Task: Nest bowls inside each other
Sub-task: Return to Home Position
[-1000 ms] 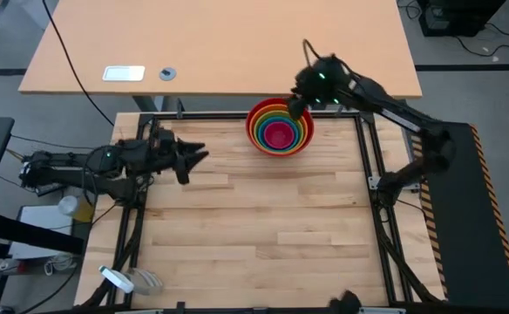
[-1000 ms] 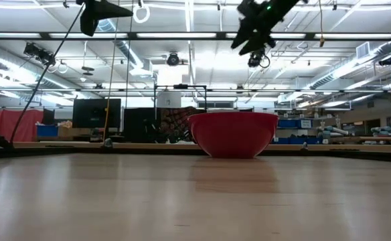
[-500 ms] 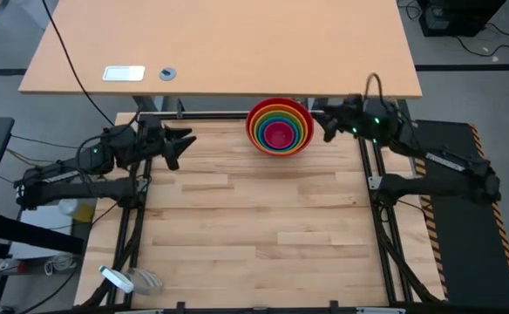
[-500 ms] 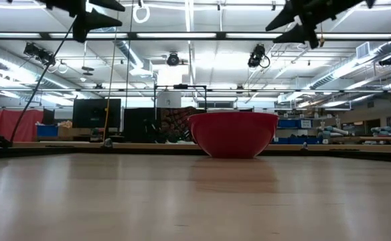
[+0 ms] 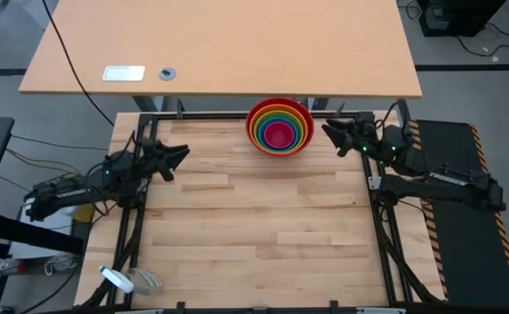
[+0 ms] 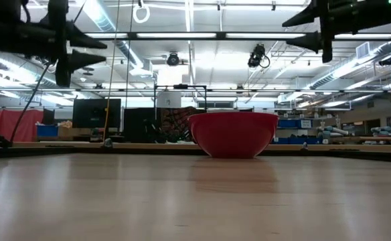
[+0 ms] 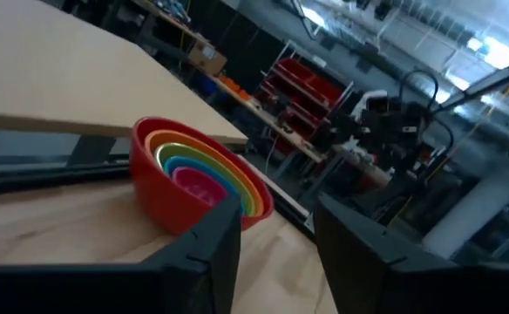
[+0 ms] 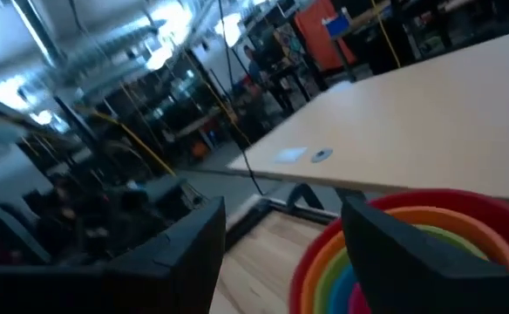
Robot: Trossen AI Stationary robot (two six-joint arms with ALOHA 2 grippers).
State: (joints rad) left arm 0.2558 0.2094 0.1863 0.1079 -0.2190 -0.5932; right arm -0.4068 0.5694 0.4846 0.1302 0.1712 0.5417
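Observation:
The bowls (image 5: 279,127) stand nested in one stack at the middle of the table's far edge. The red one (image 6: 233,134) is outermost and rests on its base; orange, yellow-green and blue rings follow, with the pink one (image 5: 279,136) innermost. My left gripper (image 5: 181,153) hangs open near the table's left edge, pointing level toward the stack (image 7: 193,179). My right gripper (image 5: 328,131) hangs open just right of the stack (image 8: 411,244), pointing level at it. Both are well above the table (image 6: 100,52) (image 6: 288,32), with nothing between their fingers.
A tan desk (image 5: 220,44) stands beyond the far edge, with a white card (image 5: 124,73) and a small disc (image 5: 167,73) on it. Black frame rails (image 5: 376,201) run along the table's sides. The wooden tabletop (image 5: 254,218) lies bare in the middle and near part.
My right gripper has left the stack's far right rim, drawn back toward the table's right edge, and turned from slanting down to level. My left gripper has pulled back toward the left edge and come down. The bowls have stayed put.

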